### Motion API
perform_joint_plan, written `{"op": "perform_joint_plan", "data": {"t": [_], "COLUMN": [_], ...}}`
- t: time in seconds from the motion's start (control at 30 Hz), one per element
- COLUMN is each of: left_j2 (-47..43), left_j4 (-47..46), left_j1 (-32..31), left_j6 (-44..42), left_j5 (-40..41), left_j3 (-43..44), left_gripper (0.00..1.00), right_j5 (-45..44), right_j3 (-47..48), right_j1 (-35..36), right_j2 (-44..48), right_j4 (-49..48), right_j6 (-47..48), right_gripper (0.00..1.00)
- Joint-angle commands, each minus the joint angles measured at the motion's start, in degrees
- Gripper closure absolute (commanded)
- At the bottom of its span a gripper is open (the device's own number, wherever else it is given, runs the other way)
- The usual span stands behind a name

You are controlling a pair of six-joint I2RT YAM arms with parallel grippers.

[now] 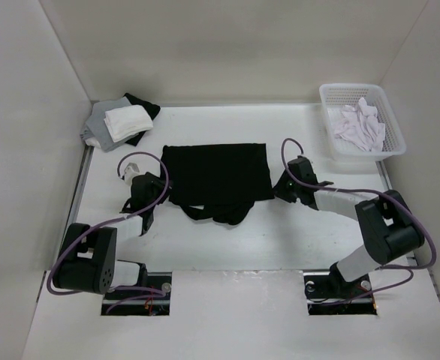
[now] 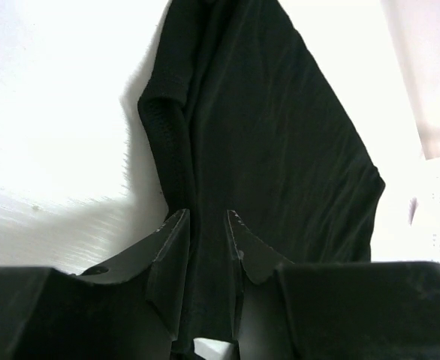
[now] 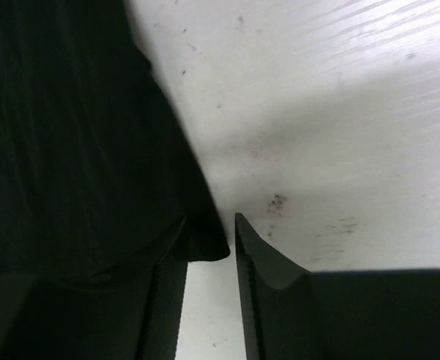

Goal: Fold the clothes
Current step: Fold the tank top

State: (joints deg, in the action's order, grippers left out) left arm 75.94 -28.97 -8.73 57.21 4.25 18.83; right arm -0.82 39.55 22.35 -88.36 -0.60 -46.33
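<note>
Black and thin, the top (image 1: 216, 172) lies in the middle of the white tabletop (image 1: 227, 247), its body spread roughly square and its straps bunched in loose loops along the near edge. The left hand (image 1: 156, 193) sits low at the top's left edge; in its wrist view the fingers are part open over the cloth, which fills the gap between them. The right hand (image 1: 284, 187) is at the right edge, its fingers a little spread, a corner of the top just between the tips and bare tabletop showing in the gap behind. A basket (image 1: 391, 146) of white cloth (image 1: 359, 124) stands far right, a cloth pile (image 1: 119, 124) far left
</note>
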Motion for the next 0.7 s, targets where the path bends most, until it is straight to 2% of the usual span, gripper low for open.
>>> {"op": "perform_joint_plan", "data": {"t": [0.0, 0.07, 0.13, 0.2, 0.33, 0.5, 0.67], "left_j2": [-2.5, -3.3, -4.1, -5.6, -11.0, -17.8, -19.9], "left_j4": [-2.3, -1.5, -0.5, 0.8, 4.8, 11.6, 13.9], "left_j1": [-0.4, -0.4, -0.3, 0.0, -0.1, -1.9, -2.6], "left_j6": [-0.4, -0.4, -0.5, -0.8, -1.9, -5.6, -6.8], "left_j5": [-0.3, -0.4, -0.6, -1.0, -0.6, 1.3, 3.1], "left_j3": [-0.6, -0.7, -0.7, -1.1, -1.8, -1.8, -2.7], "left_gripper": [0.76, 0.75, 0.72, 0.70, 0.68, 0.67, 0.66], "right_j5": [1.2, 1.6, 2.1, 2.2, 2.6, 4.6, 7.6], "right_j3": [-0.2, -0.3, -0.6, -1.0, -0.5, 1.1, 2.4], "right_j1": [1.4, 1.6, 1.6, 1.6, 1.7, 1.8, 1.9], "right_j2": [-1.8, -2.2, -1.8, 0.5, 11.7, 27.2, 36.5], "right_j4": [-1.9, -2.8, -4.6, -6.7, -5.9, 1.6, 5.9], "right_j6": [-0.6, -1.0, -1.6, -1.8, -1.6, -0.7, -0.6], "right_gripper": [0.69, 0.76, 0.90, 0.96, 0.98, 0.97, 0.97]}}
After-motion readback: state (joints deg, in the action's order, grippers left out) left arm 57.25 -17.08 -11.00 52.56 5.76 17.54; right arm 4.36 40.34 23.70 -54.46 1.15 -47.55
